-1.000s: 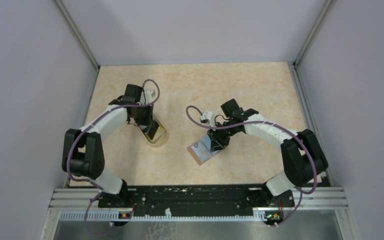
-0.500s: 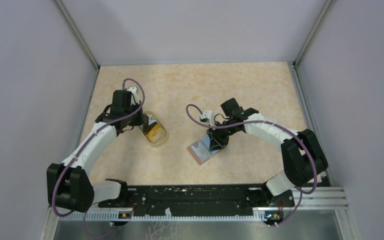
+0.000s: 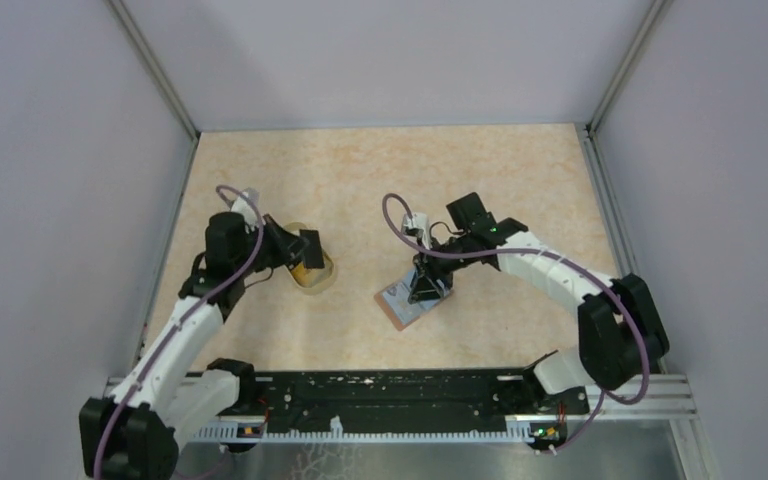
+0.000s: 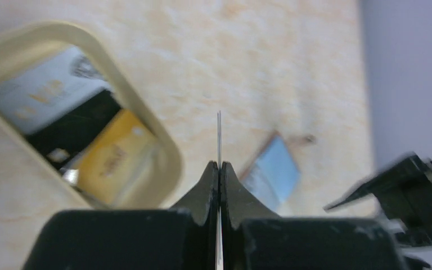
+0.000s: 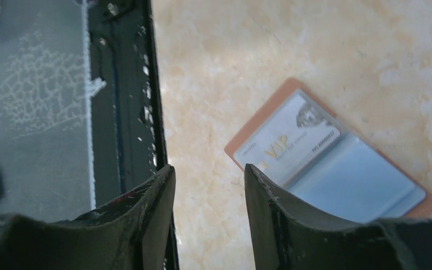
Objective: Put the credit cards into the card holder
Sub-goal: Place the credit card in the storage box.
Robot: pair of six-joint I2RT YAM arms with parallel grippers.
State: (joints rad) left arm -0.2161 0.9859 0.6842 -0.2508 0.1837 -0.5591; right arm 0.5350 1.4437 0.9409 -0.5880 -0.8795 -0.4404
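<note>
As a second ago, we see the left arm reaching out over the beige marbled tabletop (image 3: 380, 170), and the left gripper (image 4: 219, 166) has come up out of the translucent yellowish plastic cup (image 3: 326, 271). Its jaws are pressed tight together on a thin plastic card (image 4: 219, 135). We see that card's broad black face from above, sticking out from the fingertips. The cup stands toward the left edge, about midway from front to back. Inside it we make out a white printed card (image 4: 39, 95) and an orange-yellow card (image 4: 112, 160) with something black between them.

The right gripper (image 5: 208, 188) has spread its jaws wider and holds nothing; bare tabletop shows between the fingers. It hangs over the middle and far end of the reddish-brown folding card holder (image 3: 398, 308), which lies open and flat near the middle of the tabletop, toward the near edge, with its light blue lining facing up. A white card marked VIP (image 5: 284, 143) lies on the lining at one end. The fingers do not touch the holder.
</note>
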